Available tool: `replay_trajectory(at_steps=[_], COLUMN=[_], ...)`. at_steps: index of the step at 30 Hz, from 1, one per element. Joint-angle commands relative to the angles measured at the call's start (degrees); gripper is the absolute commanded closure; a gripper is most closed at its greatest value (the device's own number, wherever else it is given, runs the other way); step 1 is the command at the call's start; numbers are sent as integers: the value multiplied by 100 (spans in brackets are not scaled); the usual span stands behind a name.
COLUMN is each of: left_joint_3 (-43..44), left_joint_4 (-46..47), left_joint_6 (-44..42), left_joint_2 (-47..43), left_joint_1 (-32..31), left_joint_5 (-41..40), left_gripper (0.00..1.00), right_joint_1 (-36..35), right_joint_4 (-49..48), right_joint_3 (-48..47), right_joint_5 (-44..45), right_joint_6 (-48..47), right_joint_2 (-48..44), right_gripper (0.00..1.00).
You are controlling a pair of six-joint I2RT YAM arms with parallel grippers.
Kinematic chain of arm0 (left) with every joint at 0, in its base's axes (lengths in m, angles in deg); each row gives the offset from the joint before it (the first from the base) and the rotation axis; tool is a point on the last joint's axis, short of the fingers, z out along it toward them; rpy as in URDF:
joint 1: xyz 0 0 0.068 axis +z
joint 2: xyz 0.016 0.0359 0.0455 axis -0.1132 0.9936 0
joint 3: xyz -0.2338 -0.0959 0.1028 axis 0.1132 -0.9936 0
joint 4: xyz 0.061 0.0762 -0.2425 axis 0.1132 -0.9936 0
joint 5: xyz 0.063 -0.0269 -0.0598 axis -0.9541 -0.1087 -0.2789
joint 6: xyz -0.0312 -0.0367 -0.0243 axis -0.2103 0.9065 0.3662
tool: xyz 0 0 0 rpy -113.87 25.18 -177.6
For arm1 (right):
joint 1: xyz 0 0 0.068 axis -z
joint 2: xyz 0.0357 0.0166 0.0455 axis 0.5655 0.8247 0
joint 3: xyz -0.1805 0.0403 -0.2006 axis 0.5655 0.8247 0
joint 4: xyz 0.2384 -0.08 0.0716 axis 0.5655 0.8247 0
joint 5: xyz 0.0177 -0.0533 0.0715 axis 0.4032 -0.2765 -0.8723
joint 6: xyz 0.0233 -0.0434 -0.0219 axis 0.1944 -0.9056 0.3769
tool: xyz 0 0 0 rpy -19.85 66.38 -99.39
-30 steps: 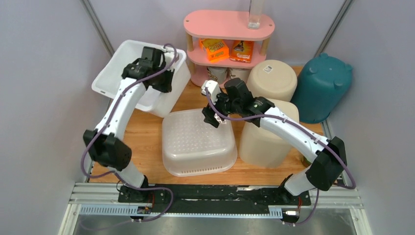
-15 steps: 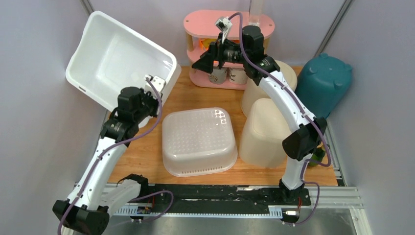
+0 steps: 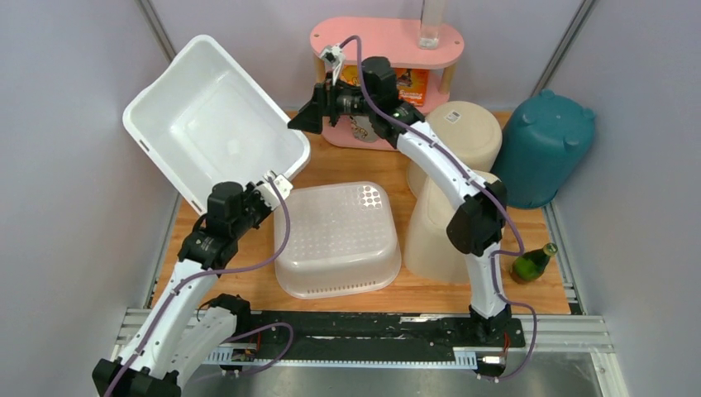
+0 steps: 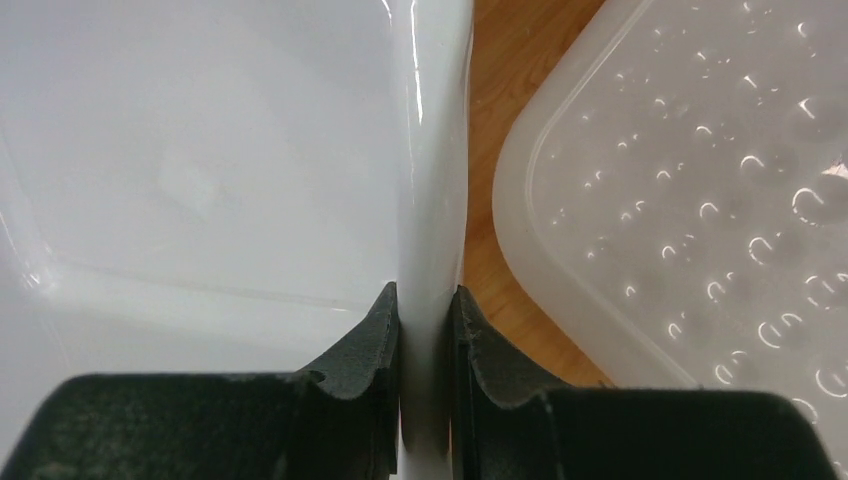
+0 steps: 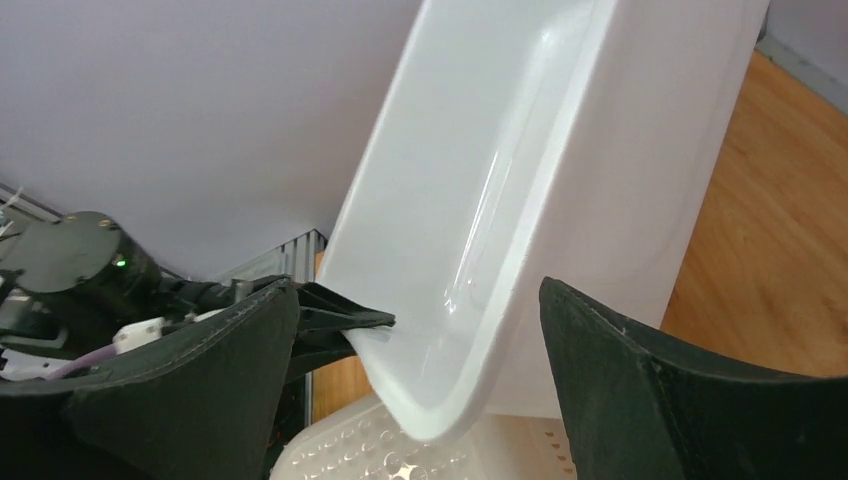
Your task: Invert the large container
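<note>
Tipping the large white container (image 3: 211, 107) right over is the step in hand, I judge. It stands on edge over the left rear of the worktop (image 3: 248, 244), hollow facing up and forward, with nothing showing inside. The left tool (image 4: 425, 300) pinches its near rim wall, one finger inside and one outside. The right tool (image 3: 302, 120) hangs spread wide at the far corner, the rim lined up between its fingers, apparently not touching. Closing there before the roll should stop the container twisting out of a single pinch. It should land apart from the dimpled translucent tub (image 3: 337, 238) just beside it, which is already inverted like the beige bins (image 3: 459, 132) and the teal bin (image 3: 546, 145).
</note>
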Motion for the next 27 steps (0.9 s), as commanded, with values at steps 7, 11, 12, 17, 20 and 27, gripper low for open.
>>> replay_trajectory(at_steps=[7, 11, 12, 17, 20, 27], left_joint_3=[-164, -325, -340, -277, -63, 726], left_joint_4=[1812, 1888, 1903, 1944, 1716, 468], left_joint_6=[-2082, -2241, -2241, -2092, -1935, -1424], left_joint_2=[-783, -864, -840, -582, -338, -265], left_joint_1=[-161, -178, -179, -179, -182, -188], left_joint_5=[-269, -264, -272, -546, -674, -627], left_gripper=[100, 100, 100, 80, 49, 0], right_joint_1=[-389, -419, -440, -617, -728, -853], right_joint_4=[204, 195, 197, 197, 207, 204], right_joint_3=[-449, -583, -598, -826, -1105, -1676], right_joint_5=[536, 502, 493, 771, 1411, 3621], right_joint_6=[-335, -443, -470, -635, -886, -1433], right_joint_2=[674, 755, 756, 725, 726, 782], right_gripper=[14, 47, 64, 100, 100, 100])
